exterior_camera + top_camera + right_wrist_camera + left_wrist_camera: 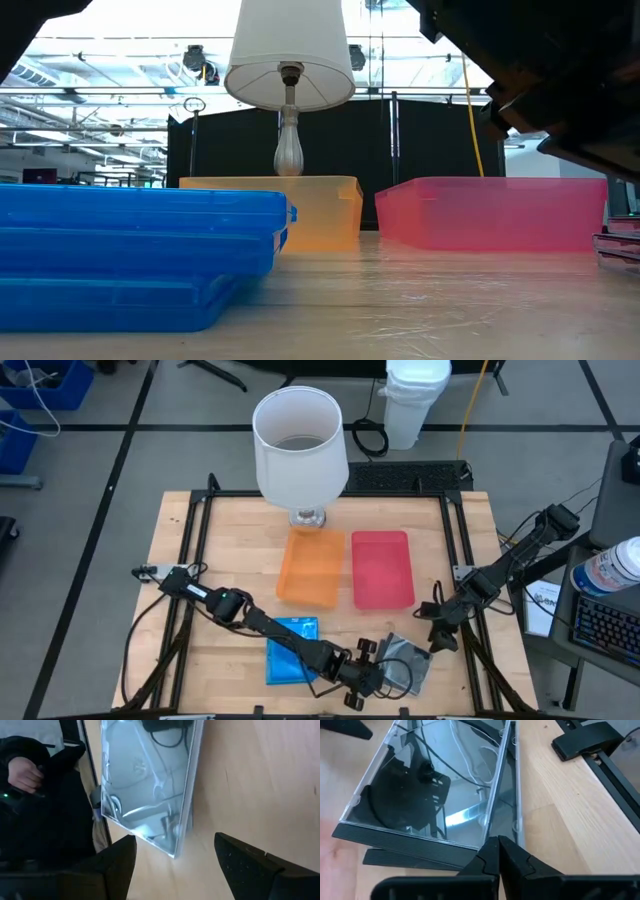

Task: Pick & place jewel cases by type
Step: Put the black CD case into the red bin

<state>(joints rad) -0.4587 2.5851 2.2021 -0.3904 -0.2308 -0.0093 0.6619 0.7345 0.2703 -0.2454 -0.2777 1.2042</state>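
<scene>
Two clear/dark grey jewel cases [408,663] lie stacked and offset near the table's near edge, the upper one [435,790] resting askew on the lower one. A stack of blue cases [292,650] lies to their left, flat on the table [130,250]. My left gripper [368,676] reaches across the blue stack, its shut fingers [496,851] at the grey stack's left corner. My right gripper [440,632] hovers open just right of the grey cases, with a grey case's corner [172,851] ahead between its fingers. My left gripper has its shut fingertips [490,854] against the upper grey case's near corner [482,845], coming in low from the table's left. The fingers cover the exact spot, so I cannot tell whether they pinch the case's edge or only press against it. The case lies on the lower one.
An orange tray [312,565] and a red tray [382,568] sit side by side mid-table, with a white-shaded lamp [300,445] behind them. A black frame [455,550] runs along the table's sides. A person's hand [22,772] shows beyond the table's edge.
</scene>
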